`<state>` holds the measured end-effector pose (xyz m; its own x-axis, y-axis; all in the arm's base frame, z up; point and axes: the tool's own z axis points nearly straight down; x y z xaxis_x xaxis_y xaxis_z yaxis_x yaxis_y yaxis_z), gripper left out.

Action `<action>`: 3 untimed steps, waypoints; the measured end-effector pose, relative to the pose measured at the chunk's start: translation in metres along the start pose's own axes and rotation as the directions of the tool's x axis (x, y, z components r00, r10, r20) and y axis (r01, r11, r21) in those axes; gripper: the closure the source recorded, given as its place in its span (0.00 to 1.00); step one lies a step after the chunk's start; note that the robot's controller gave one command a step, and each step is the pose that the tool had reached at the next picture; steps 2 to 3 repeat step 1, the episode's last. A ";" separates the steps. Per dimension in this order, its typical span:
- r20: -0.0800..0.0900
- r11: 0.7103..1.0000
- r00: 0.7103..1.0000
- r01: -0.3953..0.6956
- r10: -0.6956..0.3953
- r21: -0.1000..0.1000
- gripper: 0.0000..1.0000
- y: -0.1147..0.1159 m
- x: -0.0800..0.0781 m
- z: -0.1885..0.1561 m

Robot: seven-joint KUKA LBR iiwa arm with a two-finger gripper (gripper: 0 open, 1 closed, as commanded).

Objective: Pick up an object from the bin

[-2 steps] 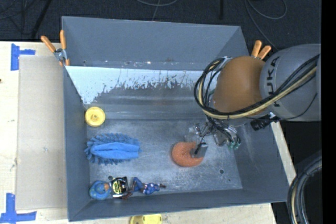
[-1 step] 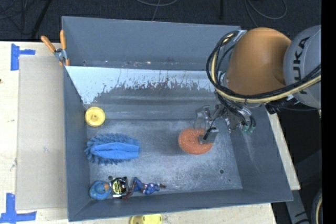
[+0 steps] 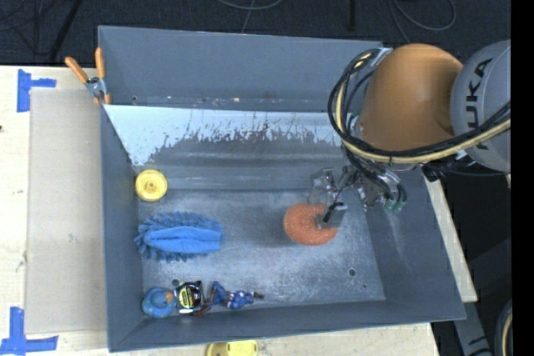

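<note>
Grey bin (image 3: pixel 250 263), right of centre: gripper (image 3: pixel 329 213) hangs over the round orange disc (image 3: pixel 304 229). Whether it's spread or pressed together, can't tell. Blue fuzzy brush (image 3: pixel 179 236) lies well left.

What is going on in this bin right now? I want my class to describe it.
A KUKA arm reaches into the grey bin from the right. Its gripper is down at the right edge of a round orange disc, which lies flat on the bin floor, not yet lifted. Further left, apart from it, lie a small yellow round piece, a blue fuzzy thing and a little blue and yellow cluster.
</note>
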<state>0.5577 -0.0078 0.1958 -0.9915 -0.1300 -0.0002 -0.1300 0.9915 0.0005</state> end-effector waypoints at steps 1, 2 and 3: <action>0.002 1.000 1.000 -0.002 0.002 0.000 1.00 0.021 -0.025 -0.102; 0.002 1.000 1.000 -0.002 0.002 0.000 1.00 0.021 -0.025 -0.102; 0.002 1.000 1.000 -0.002 0.002 0.000 1.00 0.021 -0.025 -0.102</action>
